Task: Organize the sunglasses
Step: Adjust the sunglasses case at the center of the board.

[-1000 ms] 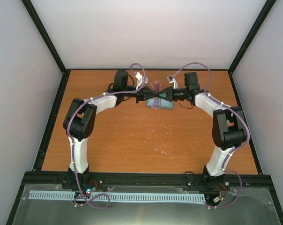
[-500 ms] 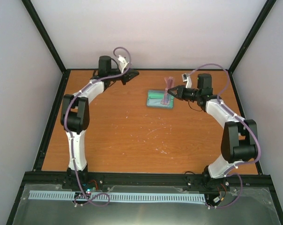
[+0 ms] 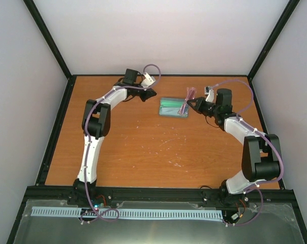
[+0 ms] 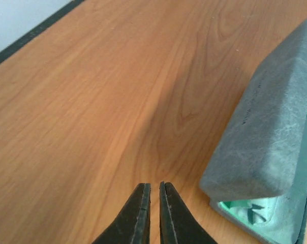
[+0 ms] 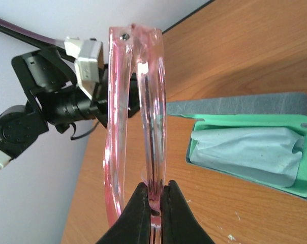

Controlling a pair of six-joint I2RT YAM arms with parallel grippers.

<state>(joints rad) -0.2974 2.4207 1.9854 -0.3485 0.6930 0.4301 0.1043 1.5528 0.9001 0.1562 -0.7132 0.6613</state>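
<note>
The sunglasses (image 5: 138, 101) are folded, with a translucent pink frame. My right gripper (image 5: 153, 190) is shut on them and holds them upright, above the table beside the case's right end; in the top view the sunglasses (image 3: 188, 97) sit at the tip of the right gripper (image 3: 194, 104). The grey-blue case (image 3: 174, 107) lies open, showing its green lining (image 5: 306, 168) and the pale blue cloth (image 5: 245, 152) inside. My left gripper (image 4: 154, 185) is empty with its jaws almost touching, just left of the case's lid (image 4: 268, 132); in the top view it (image 3: 149, 93) is at the back.
The black frame rail (image 3: 158, 75) runs along the table's back edge just behind both grippers. The left arm's wrist and cable (image 5: 52, 101) show beyond the sunglasses in the right wrist view.
Both grippers met over the case a second ago. The left let go, swung to the back left, then came back toward the case. The right moved right with the sunglasses.
</note>
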